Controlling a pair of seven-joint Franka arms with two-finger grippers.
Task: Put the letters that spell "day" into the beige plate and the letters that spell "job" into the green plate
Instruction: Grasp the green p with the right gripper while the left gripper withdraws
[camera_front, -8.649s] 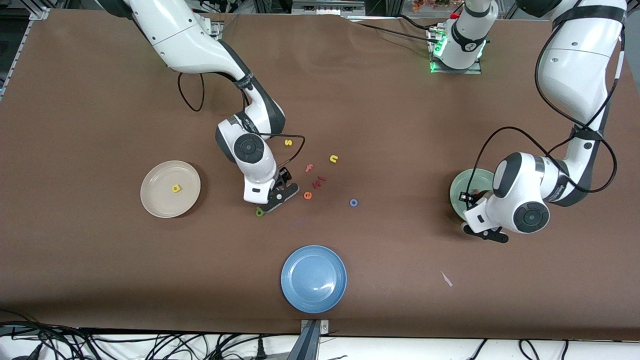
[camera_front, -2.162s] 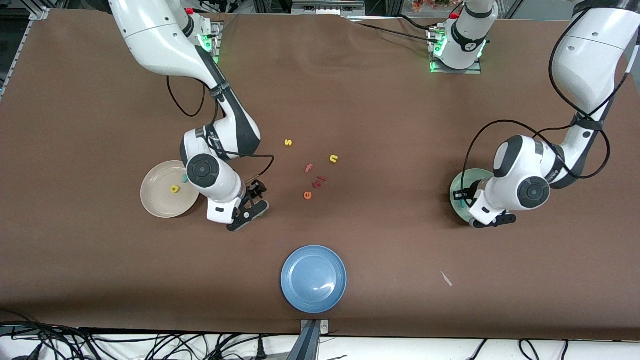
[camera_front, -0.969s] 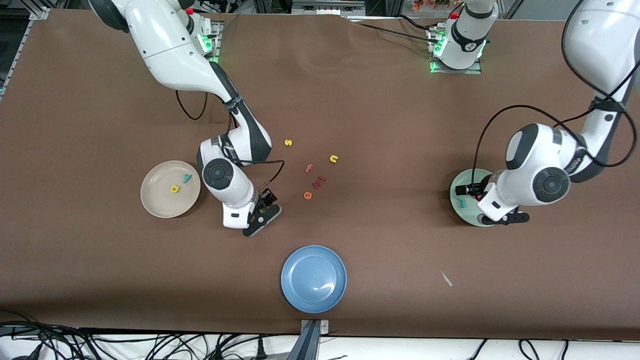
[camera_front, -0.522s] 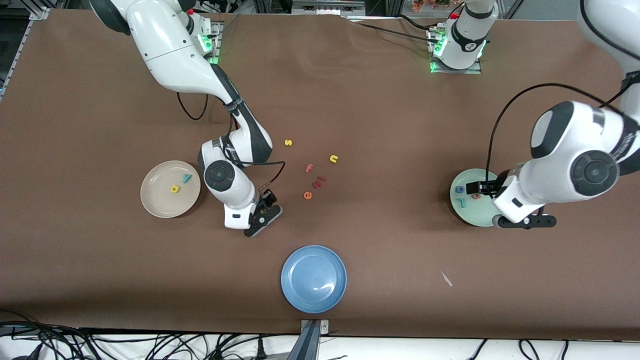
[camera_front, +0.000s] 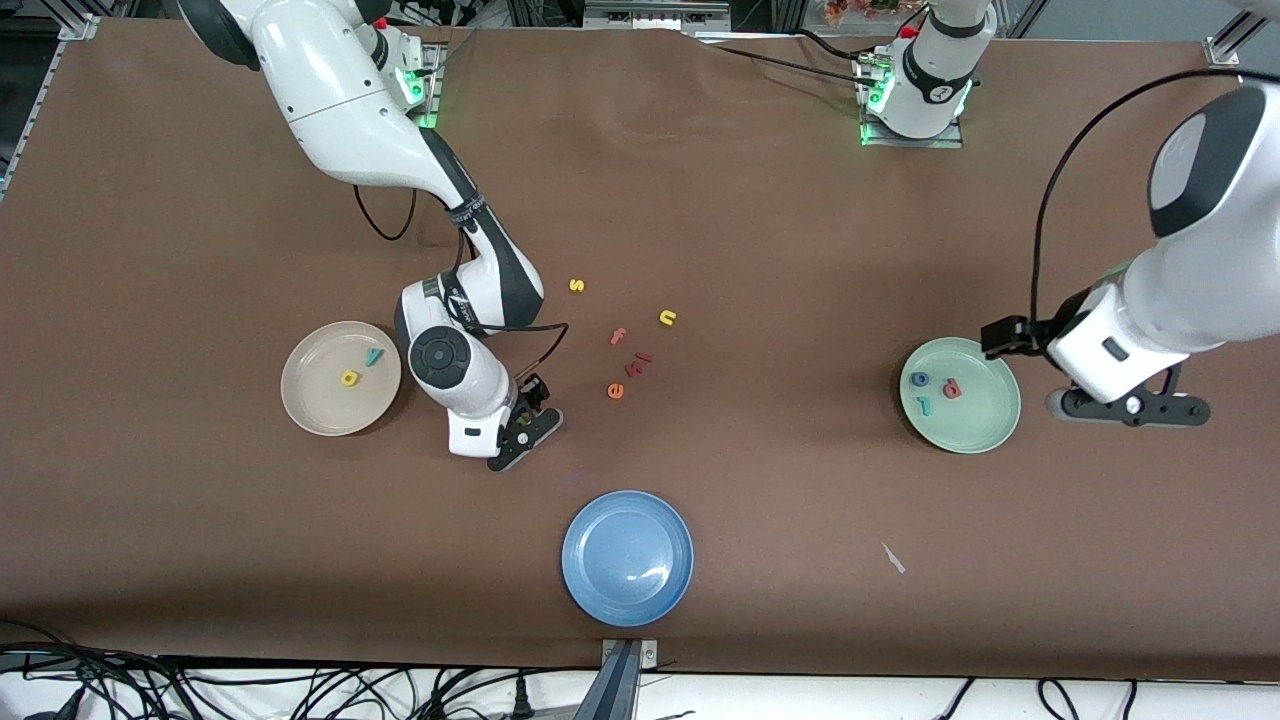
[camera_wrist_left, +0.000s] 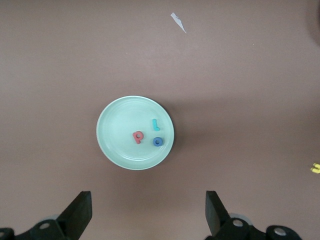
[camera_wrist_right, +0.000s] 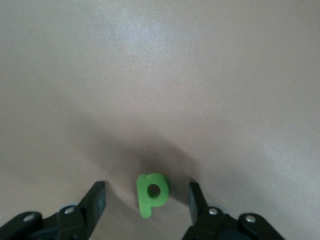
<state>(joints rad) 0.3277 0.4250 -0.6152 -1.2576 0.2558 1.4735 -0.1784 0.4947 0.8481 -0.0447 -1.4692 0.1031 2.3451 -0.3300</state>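
Left gripper (camera_front: 1128, 407) is pulling up off the pale mint-green plate (camera_front: 985, 420), jaws wide apart, baring teal "j" (camera_front: 924, 405), blue ring "o" (camera_front: 919, 380) and pinkish-red "b" (camera_front: 951, 389) inside. Only the right wrist view is showing the green foam letter (camera_wrist_right: 151, 193) lying flat on the table between the right gripper (camera_wrist_right: 147, 202)'s parted fingers. Yellow letter (camera_front: 350, 378) and teal "y" (camera_front: 373, 356) are sitting in the cream-beige plate (camera_front: 310, 400).

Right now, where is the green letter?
The green letter lies on the bare table between the open fingers of the right gripper, between the beige plate and the blue plate.
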